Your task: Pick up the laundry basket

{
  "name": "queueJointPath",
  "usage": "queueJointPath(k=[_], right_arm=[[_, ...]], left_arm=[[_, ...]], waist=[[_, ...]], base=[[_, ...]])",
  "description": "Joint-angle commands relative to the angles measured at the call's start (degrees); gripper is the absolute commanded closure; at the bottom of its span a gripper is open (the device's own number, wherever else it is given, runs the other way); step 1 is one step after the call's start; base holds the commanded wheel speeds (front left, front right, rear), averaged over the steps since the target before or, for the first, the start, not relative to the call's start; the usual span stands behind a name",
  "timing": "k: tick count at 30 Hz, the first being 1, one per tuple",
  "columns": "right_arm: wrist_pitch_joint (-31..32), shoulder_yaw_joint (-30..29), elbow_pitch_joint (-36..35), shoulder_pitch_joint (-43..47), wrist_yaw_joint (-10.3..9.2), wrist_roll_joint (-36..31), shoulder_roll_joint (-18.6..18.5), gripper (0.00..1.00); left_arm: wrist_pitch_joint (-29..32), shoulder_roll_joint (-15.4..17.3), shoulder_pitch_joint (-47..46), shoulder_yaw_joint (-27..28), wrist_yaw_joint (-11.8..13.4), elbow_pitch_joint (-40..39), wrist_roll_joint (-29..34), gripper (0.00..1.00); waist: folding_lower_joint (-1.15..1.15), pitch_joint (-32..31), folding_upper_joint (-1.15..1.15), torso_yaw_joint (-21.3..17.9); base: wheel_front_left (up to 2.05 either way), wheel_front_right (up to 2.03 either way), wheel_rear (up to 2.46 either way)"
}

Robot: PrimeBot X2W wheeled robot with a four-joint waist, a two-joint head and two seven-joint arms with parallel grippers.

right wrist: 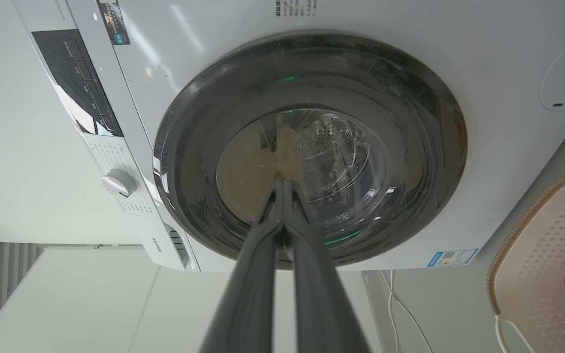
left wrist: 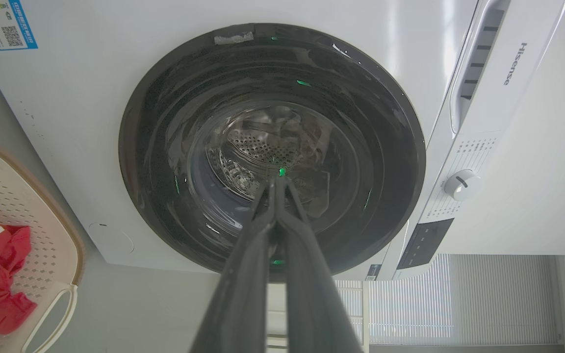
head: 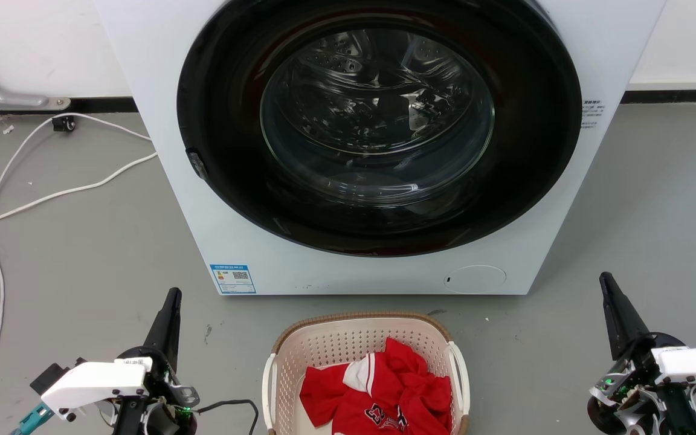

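The cream laundry basket [head: 324, 350] with a brown woven-look rim and white side handles sits on the floor at the bottom centre of the head view, holding red and white clothing [head: 384, 393]. Its edge also shows in the left wrist view [left wrist: 42, 235] and the right wrist view [right wrist: 532, 264]. My left gripper [head: 173, 293] is at the lower left, well to the left of the basket, fingers shut together with nothing held. Far to the basket's right, my right gripper [head: 605, 278] is shut and empty as well.
A white front-loading washing machine [head: 203, 229] with its dark round door [head: 378, 127] closed stands just behind the basket. White cables [head: 52, 193] trail over the grey floor at the left. A wall runs behind the machine.
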Motion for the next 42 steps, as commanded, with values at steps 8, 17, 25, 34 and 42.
queueJointPath(k=[8,17,25,34,42], right_arm=[[0.2,-0.2,0.1,-0.6,0.00,-0.2,0.2,1.00],[-0.1,0.0,1.3,1.2,-0.01,-0.1,0.2,1.00],[-2.1,1.1,0.6,2.8,-0.01,-1.4,0.3,0.00],[-4.5,1.3,-0.1,3.4,0.00,-5.0,0.3,0.00],[-6.4,0.3,-1.7,3.5,0.00,-13.9,0.3,0.00]], left_arm=[[0.1,0.0,-0.5,0.3,-0.2,0.1,0.2,1.00],[-0.1,-0.3,1.2,-0.2,0.1,1.3,0.0,1.00],[-2.1,-0.4,2.8,-0.7,0.1,0.4,1.7,0.00],[-4.5,-0.3,3.9,0.0,0.0,-1.3,5.2,0.00],[-6.5,-0.3,4.1,2.5,0.1,-1.7,9.2,0.00]], waist=[[0.00,0.0,0.00,0.0],[0.00,0.0,0.00,0.0],[0.00,0.0,0.00,0.0],[0.00,0.0,0.00,0.0],[0.00,0.0,0.00,0.0]], base=[[0.00,0.00,0.00],[0.00,0.00,0.00],[0.00,0.00,0.00],[0.00,0.00,0.00],[0.00,0.00,0.00]])
